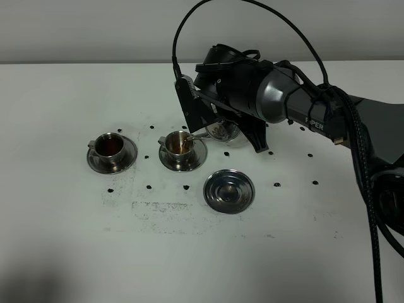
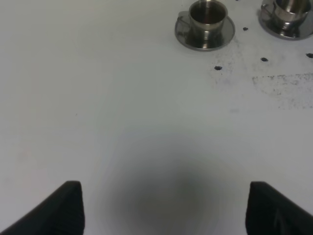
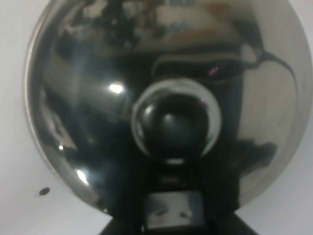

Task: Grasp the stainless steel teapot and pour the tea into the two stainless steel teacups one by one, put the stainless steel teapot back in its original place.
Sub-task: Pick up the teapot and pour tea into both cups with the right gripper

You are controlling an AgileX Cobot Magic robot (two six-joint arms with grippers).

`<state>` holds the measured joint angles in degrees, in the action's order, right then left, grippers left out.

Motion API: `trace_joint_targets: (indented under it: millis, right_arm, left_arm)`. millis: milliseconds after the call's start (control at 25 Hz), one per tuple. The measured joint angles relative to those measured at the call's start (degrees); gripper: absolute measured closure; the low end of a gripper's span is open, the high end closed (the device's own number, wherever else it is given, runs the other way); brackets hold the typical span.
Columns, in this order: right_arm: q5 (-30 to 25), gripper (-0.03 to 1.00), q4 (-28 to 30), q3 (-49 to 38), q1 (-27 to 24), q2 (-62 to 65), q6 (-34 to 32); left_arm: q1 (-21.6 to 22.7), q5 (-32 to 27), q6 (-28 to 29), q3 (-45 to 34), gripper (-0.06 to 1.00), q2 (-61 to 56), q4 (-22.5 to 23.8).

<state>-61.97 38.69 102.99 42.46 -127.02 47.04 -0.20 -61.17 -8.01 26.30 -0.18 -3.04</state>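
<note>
The stainless steel teapot [image 1: 222, 130] hangs tilted under my right arm, its thin spout reaching over the middle teacup [image 1: 182, 145], which holds brownish tea. Its domed lid and knob [image 3: 173, 122] fill the right wrist view. My right gripper [image 1: 214, 118] is shut on the teapot's handle, mostly hidden by the wrist. The left teacup [image 1: 111, 146] on its saucer holds dark tea; it also shows as the nearer teacup [image 2: 206, 17] beside the second teacup [image 2: 289, 12]. The original place, an empty ringed saucer [image 1: 228, 190], lies in front of the teapot. My left gripper [image 2: 164, 210] is open over bare table.
Small black marks [image 1: 276, 184] dot the white table [image 1: 63, 240] around the cups. A faint grey smudged patch [image 1: 158, 207] lies in front of the saucers. The right arm's cable [image 1: 363, 158] runs along the right side.
</note>
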Motion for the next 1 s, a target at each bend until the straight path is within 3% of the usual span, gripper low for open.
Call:
trace_joint_targets:
  millis: [1000]
  right_arm:
    - [-0.6,0.79,3.53,0.0,1.3,0.0,-0.98]
  left_arm:
    - [0.0,0.0,0.0,0.0,0.28,0.0,0.0]
